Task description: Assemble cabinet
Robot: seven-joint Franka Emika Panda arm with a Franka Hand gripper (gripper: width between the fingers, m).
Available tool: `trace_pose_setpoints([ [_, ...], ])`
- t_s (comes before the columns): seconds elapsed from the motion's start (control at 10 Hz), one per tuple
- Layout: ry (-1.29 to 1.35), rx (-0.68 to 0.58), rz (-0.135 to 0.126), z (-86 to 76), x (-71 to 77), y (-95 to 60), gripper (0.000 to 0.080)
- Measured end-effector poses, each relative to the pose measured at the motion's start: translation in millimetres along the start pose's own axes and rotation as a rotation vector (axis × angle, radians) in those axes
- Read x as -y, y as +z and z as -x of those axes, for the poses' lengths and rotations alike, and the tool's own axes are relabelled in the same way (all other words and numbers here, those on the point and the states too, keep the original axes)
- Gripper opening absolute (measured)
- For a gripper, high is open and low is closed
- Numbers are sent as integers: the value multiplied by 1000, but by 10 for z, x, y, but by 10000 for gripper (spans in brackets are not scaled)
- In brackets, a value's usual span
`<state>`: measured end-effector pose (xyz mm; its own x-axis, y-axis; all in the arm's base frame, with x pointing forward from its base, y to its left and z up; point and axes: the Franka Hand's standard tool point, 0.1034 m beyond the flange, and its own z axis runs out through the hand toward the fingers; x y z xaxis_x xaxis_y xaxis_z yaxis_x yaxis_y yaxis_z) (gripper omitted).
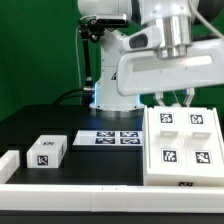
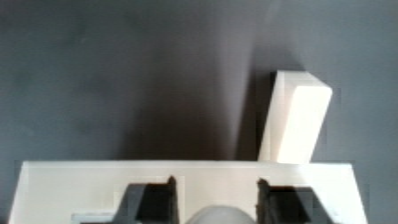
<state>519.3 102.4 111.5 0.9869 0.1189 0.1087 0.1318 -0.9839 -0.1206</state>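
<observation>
white cabinet (image 1: 186, 150) | directly beneath gripper (image 1: 175, 101), at its far edge | grip: cannot tell

The white arm (image 1: 165, 60) leans forward from its base, gripper (image 1: 175, 100) pointing straight down, jaws mostly closed.

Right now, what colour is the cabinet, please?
The cabinet is white, tags black-and-white; exterior view.

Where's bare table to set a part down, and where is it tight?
Free: black table between the small tagged block and the cabinet, in front of the marker board. Crowded: exterior view's right, where the gripper hangs over the cabinet.
</observation>
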Motion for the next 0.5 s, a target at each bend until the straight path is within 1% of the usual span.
trace_pose_setpoints([
  [0.1,4,33,-8,-96,-10,-48,209],
  [0.3,5,27,-6,-74,-22,-11,209],
  [0.5,6,42,-9,-62,-20,-29,209],
])
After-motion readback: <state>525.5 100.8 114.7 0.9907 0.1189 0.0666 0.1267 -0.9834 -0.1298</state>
